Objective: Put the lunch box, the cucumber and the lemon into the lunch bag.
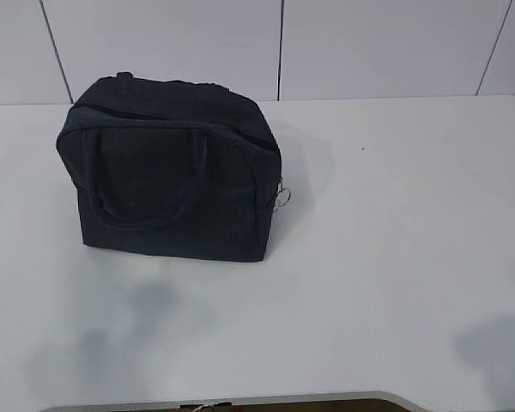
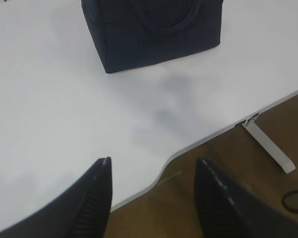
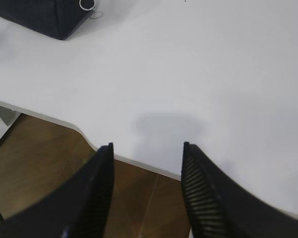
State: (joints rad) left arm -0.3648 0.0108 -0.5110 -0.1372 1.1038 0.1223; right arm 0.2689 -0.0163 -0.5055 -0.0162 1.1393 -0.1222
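While the lunch bag (image 1: 176, 172) sits zipped, both empty fingers (image 2: 102, 198) (image 3: 102, 193) hang half-spread over the table (image 1: 395, 257) edge

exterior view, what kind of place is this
Probably a lab or test bench, not a kitchen: a bare white table, plain white wall panels behind it, and one closed navy bag set out alone.

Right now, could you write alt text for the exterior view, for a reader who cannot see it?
A dark navy lunch bag stands closed on a white table, left of centre, its metal ring pull hanging at its right side. No arms, food or lunch box appear.
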